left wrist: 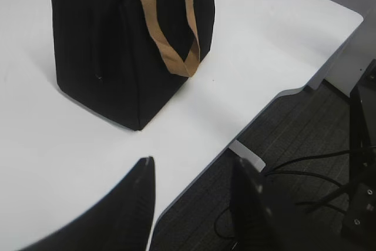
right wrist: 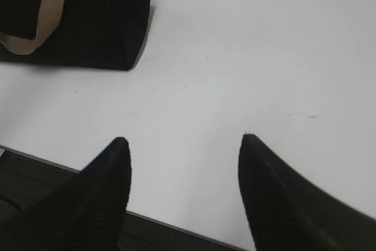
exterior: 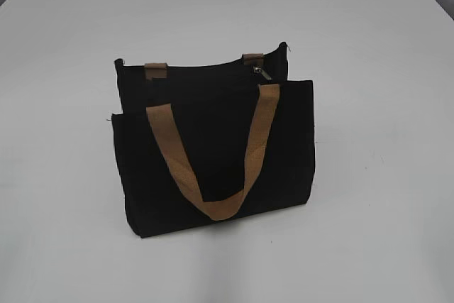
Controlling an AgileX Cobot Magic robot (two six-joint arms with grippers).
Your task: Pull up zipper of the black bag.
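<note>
The black bag (exterior: 213, 150) stands upright in the middle of the white table, its tan handle (exterior: 213, 207) hanging down the front panel. The zipper's small silvery pull tab (exterior: 261, 72) sits at the right end of the top edge, near the right tan strap tab. The bag also shows in the left wrist view (left wrist: 117, 45) and, as a corner, in the right wrist view (right wrist: 88, 22). My left gripper (left wrist: 194, 166) is open and empty over the table's front edge. My right gripper (right wrist: 183, 142) is open and empty, well short of the bag. Neither gripper shows in the exterior view.
The white table (exterior: 369, 211) spreads around the bag. Its front edge (left wrist: 258, 110) drops to dark carpet with black cables (left wrist: 305, 163) and a stand at the right of the left wrist view.
</note>
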